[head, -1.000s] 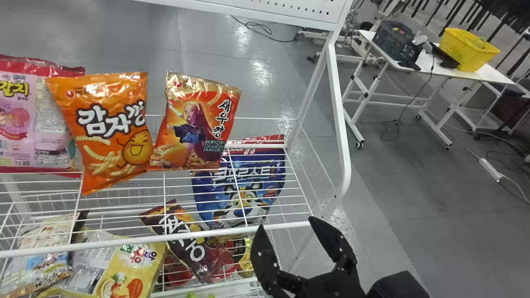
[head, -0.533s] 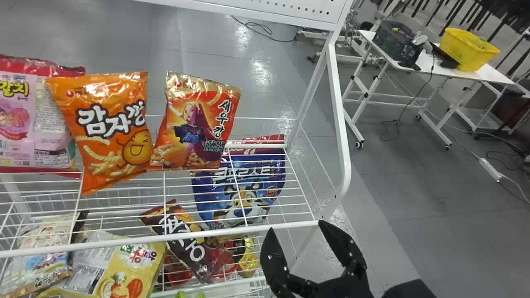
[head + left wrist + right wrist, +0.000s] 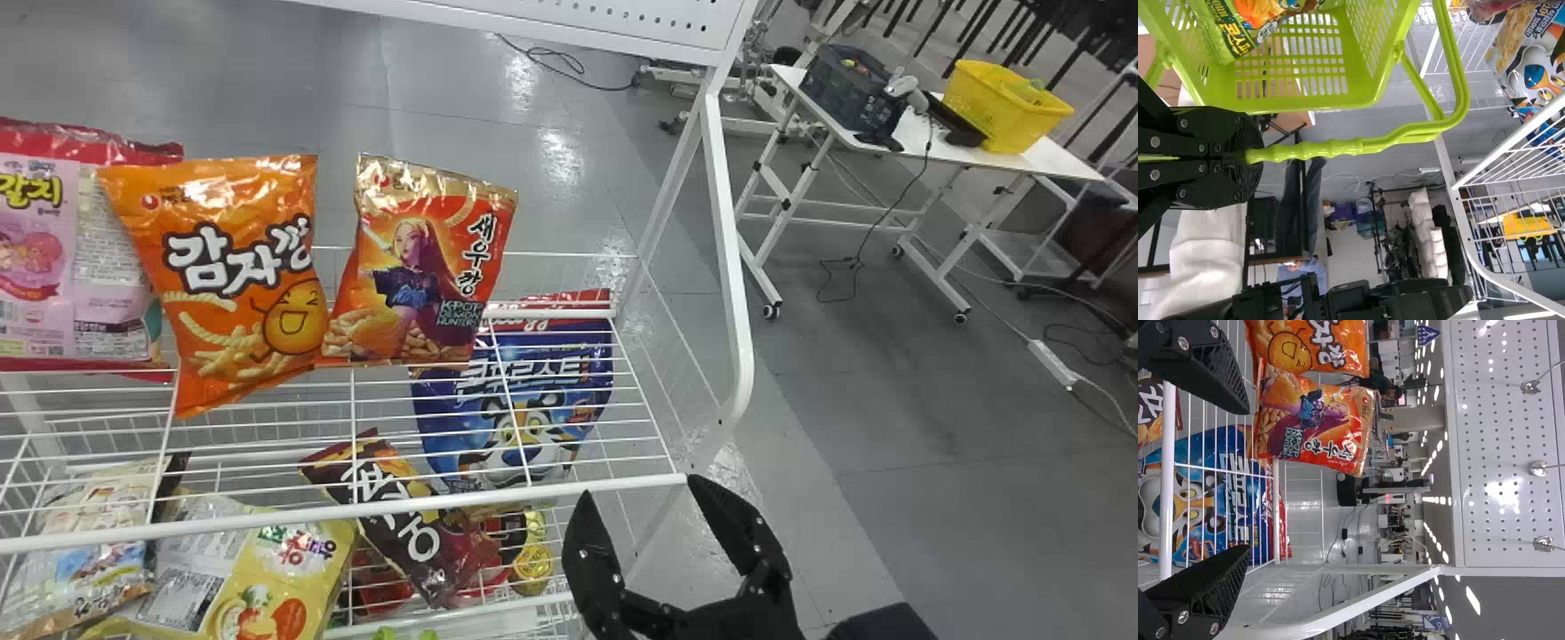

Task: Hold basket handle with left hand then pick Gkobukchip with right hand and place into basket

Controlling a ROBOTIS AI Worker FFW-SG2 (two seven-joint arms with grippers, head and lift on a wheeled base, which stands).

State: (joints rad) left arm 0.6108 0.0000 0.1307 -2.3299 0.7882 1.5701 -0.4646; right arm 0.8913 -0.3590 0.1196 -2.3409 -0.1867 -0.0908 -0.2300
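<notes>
Head view: my right gripper (image 3: 638, 485) stands with its fingers apart, nothing held, near the right end of the front rail (image 3: 267, 518). The dark brown bag (image 3: 400, 542), which I take to be the Gkobukchip without being sure, lies to my gripper's left, under the upper wire shelf (image 3: 354, 413). Its long axis runs aslant, one end pointing back and left, the other forward and right, so the nearer end is the one towards me. I judge I must go in leftward beneath that rail and turn my fingers to straddle the bag across its width; coming from above, the wires would stop me. My left gripper (image 3: 1246, 157) is clamped on the basket handle (image 3: 1331, 148), the basket (image 3: 1305, 103) hanging from it
</notes>
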